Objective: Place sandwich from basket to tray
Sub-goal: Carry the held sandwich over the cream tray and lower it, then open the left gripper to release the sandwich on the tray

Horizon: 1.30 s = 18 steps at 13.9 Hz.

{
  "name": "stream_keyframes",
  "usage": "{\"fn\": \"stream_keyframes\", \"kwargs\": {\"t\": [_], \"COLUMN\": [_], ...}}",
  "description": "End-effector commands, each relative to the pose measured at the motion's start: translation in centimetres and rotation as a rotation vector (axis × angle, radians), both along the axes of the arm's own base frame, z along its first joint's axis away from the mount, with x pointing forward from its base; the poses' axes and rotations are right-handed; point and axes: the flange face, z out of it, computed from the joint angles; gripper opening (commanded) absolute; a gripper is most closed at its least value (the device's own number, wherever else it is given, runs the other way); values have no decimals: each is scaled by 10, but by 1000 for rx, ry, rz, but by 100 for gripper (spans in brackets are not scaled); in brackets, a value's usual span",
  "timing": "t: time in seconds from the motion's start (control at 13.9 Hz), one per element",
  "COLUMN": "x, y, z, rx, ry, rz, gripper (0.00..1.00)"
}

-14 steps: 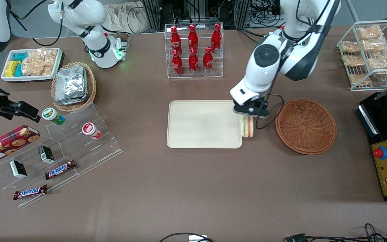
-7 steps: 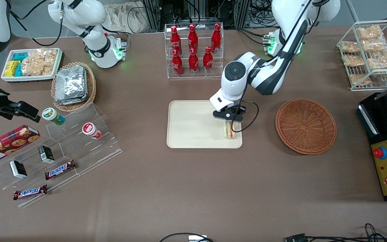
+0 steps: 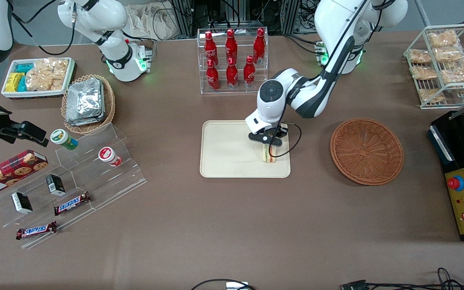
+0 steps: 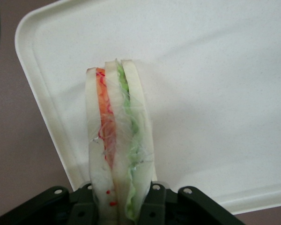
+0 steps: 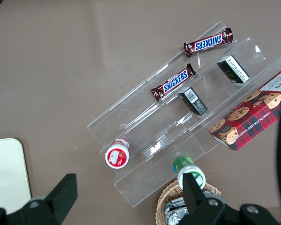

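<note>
The sandwich [image 3: 268, 154] [image 4: 118, 140], a wedge of three pale bread slices with an orange-red layer and a green layer under clear wrap, stands on edge over the cream-beige tray [image 3: 232, 151] [image 4: 215, 93], at about four o'clock from the tray's middle and close to its rim. It is pinched at one end in the gripper [image 3: 268, 139] [image 4: 119, 206]. The round reddish-brown wicker basket [image 3: 366, 151] lies at three o'clock from the tray, apart from it, with nothing in it.
</note>
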Motion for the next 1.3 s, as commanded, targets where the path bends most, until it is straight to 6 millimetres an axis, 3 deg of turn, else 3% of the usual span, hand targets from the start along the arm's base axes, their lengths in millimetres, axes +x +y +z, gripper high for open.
{"fn": "stream_keyframes", "kwargs": {"t": [0.0, 0.07, 0.14, 0.22, 0.36, 0.58, 0.79, 1.08, 1.23], "x": [-1, -1, 0, 1, 8, 35, 76, 113, 130], "y": [-6, -6, -6, -6, -2, -1, 16, 72, 115], "z": [-4, -4, -4, -2, 10, 58, 112, 180, 206], "rx": [10, 11, 11, 14, 13, 74, 90, 53, 42], "ry": [-11, -9, -9, -8, -15, 22, 18, -45, -64], "rz": [-2, -2, -3, 4, 45, 123, 227, 378, 439], "gripper": [45, 62, 86, 100, 100, 100, 100, 100, 100]}}
